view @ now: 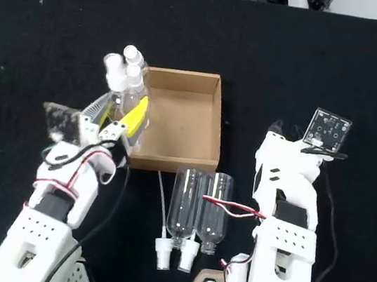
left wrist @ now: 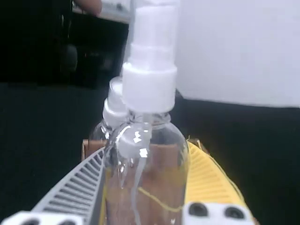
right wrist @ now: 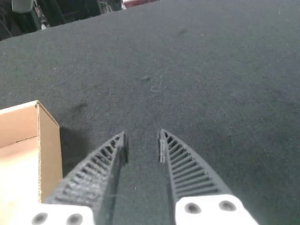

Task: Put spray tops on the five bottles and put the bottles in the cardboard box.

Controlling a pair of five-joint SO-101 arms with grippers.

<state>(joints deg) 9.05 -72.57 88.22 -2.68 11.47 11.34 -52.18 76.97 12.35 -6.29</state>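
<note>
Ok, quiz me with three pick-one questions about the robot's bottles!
1. Where is the bottle that the left end effector grips?
A) at the cardboard box
B) on the floor
C) on the other arm
2. How many bottles lie flat on the table?
A) none
B) two
C) five
3. The right end effector is:
A) shut on a bottle
B) open, empty
C) holding the box

1 A, it stands at the box's edge. 2 B, two lie beside the box. 3 B, open gap, nothing inside.
</note>
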